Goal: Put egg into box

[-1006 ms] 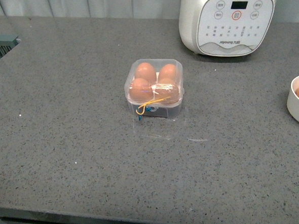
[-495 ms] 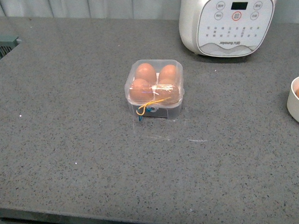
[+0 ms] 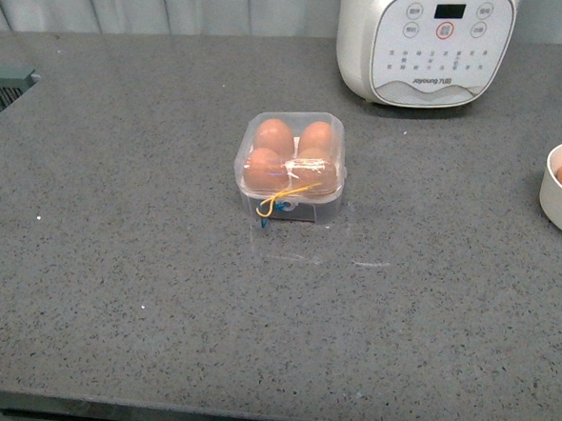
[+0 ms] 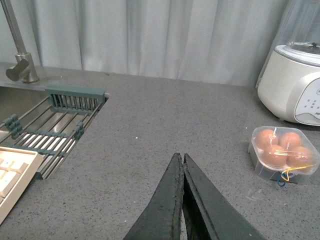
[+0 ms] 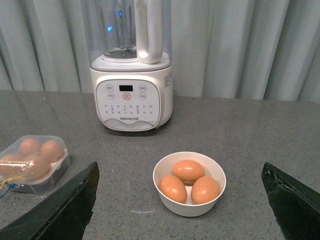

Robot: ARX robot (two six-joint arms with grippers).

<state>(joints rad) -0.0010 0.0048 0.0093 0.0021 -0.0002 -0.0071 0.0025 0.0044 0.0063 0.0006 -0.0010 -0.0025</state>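
A grey speckled stone countertop [image 3: 151, 276] carries everything in sight. Near its middle stands the box [image 3: 291, 169], a small clear-plastic egg case with its domed lid shut over four orange-brown eggs, yellow and blue elastic strings hanging at its near side. At the far edge, to the right of the case and well apart from it, sits a large white blender base [image 3: 432, 34] with a button panel facing forward. At the right edge, nearer than the blender, rests a round cream bowl [image 5: 189, 200] holding three more eggs. On the far left, a sink [image 4: 30, 135] with a wire rack is set into the counter.
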